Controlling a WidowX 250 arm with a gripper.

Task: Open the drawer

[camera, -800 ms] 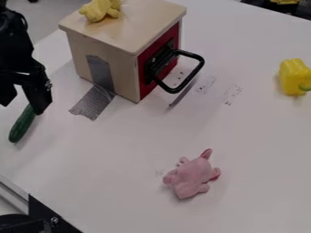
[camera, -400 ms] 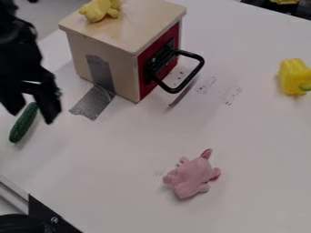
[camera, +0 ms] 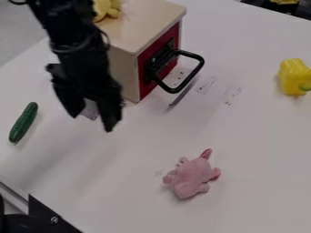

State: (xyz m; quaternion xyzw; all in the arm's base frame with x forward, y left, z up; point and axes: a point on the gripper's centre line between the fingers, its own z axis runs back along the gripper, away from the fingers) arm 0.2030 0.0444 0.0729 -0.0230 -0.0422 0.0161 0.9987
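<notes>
So the white table (camera: 243, 159) is the biggest thing here, running off the view on several sides. Next up is the wooden box (camera: 155, 18) near the top, its back edge cut off and a good part of its left side hidden behind the black arm (camera: 79, 50). The red drawer front (camera: 176, 32) is on the box's right-hand face as you look at it, and it looks closed to me

The gripper (camera: 92, 123) hangs down in front of the box's left side, spread pretty wide, with just table and a bit of grey tape (camera: 90, 110) showing through the gap. Can't tell if it brushes the box or the table, and most of that tape is covered by it. The black handle (camera: 188, 54) sticks out from the drawer front in a big loop, well apart from the gripper, with the box's near corner between them

Then there's a pink plush toy (camera: 191, 177) lying nearer the camera, below the handle in view, and a yellow pepper (camera: 294, 75) over by the right edge. The green cucumber (camera: 23, 123) lies left of the gripper, apart from it. Last one's the yellow toy (camera: 106, 10) on top of the box, partly behind the arm and hard to make out
</notes>
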